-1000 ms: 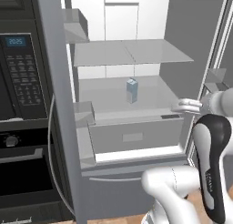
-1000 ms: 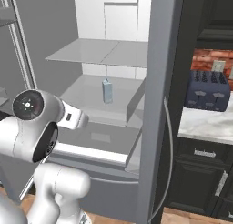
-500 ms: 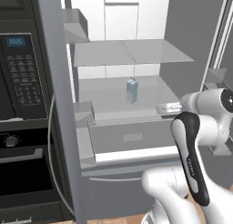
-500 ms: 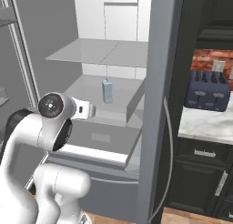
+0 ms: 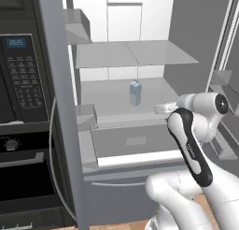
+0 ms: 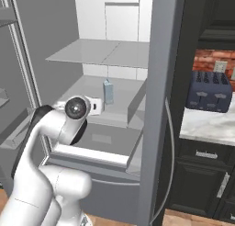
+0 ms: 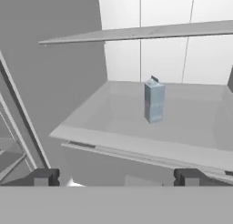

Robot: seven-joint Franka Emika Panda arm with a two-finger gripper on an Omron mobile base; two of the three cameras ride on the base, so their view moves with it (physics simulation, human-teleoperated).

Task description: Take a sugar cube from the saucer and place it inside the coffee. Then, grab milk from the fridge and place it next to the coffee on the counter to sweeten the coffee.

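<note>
Milk (image 7: 154,101) stands upright on the fridge's (image 5: 196,42) lower glass shelf (image 7: 113,123), about midway across and set back from its front edge, well short of the white rear wall. I have the gripper (image 7: 113,177) level with that shelf's front edge, jaws spread wide and holding nothing, the carton well apart from the fingertips (image 7: 187,176). From the right base camera I see a dark toaster (image 6: 209,91) on the counter (image 6: 206,126) beside the fridge.
</note>
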